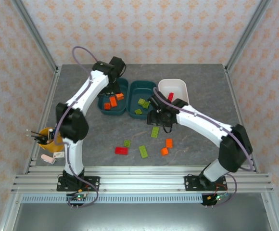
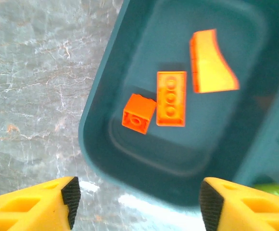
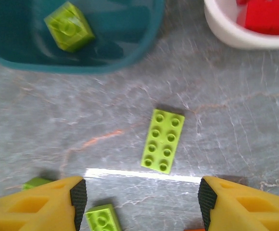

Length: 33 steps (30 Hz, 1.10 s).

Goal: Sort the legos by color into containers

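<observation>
My left gripper (image 1: 114, 85) (image 2: 139, 204) hangs open and empty over the near end of the left teal container (image 1: 111, 114) (image 2: 98, 120). Three orange legos (image 2: 171, 98) lie in that container. The middle teal container (image 1: 139, 83) (image 3: 130, 57) holds green legos (image 3: 69, 26). Red legos (image 3: 267, 17) lie in the white container (image 1: 175, 81) (image 3: 226, 36). My right gripper (image 1: 159, 118) (image 3: 142, 204) is open above the table, nothing between its fingers. A green two-by-four lego (image 1: 155, 131) (image 3: 162, 140) lies flat just ahead of it.
Loose on the table in front: a small green lego (image 1: 127, 143), a red one (image 1: 121, 150), a long green one (image 1: 143, 151) and two orange ones (image 1: 169, 142). A yellow pencil cup (image 1: 47, 137) stands at the left edge beside a pink eraser (image 1: 48, 158).
</observation>
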### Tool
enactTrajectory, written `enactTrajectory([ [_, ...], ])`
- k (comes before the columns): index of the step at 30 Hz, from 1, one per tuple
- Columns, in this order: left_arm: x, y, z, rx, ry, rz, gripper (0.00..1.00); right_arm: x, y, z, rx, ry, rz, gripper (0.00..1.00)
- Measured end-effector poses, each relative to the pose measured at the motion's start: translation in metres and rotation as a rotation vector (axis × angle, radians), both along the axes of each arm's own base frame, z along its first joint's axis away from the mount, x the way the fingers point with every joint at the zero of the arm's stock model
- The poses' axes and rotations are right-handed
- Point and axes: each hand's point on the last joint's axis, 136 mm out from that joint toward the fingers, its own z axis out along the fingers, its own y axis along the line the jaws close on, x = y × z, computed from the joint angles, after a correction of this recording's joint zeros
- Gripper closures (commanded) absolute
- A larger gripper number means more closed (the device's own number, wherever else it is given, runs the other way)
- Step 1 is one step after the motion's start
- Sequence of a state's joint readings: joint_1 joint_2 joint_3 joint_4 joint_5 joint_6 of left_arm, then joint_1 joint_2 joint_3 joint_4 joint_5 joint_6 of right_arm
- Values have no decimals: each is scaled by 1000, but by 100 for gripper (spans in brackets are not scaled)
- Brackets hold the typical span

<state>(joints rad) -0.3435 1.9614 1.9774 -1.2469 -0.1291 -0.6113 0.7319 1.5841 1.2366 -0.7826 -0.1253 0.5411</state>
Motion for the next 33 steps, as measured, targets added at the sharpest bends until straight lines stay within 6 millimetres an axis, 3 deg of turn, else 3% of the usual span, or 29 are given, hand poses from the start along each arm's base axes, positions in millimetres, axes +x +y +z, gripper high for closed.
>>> enactTrajectory([
  [3,-36,-6,47,-92,-126,-24,25,-4,2,-32,-61,73,-12,35],
  [6,-72,-5,67,-167,-197,-32,25,-6,2,-54,-102,124,-33,36],
  [16,-153,-12,29,-269,-167,-63,23,-8,1,-85,-126,176,-93,40],
  [19,-163,-7,32,-291,-190,-51,23,-7,1,-92,-135,185,-97,40],
  [26,-167,-5,38,-306,-214,-49,23,-8,0,-103,-150,204,-122,52],
  [33,-165,-6,34,-310,-217,-47,23,-7,1,-102,-142,201,-140,71],
])
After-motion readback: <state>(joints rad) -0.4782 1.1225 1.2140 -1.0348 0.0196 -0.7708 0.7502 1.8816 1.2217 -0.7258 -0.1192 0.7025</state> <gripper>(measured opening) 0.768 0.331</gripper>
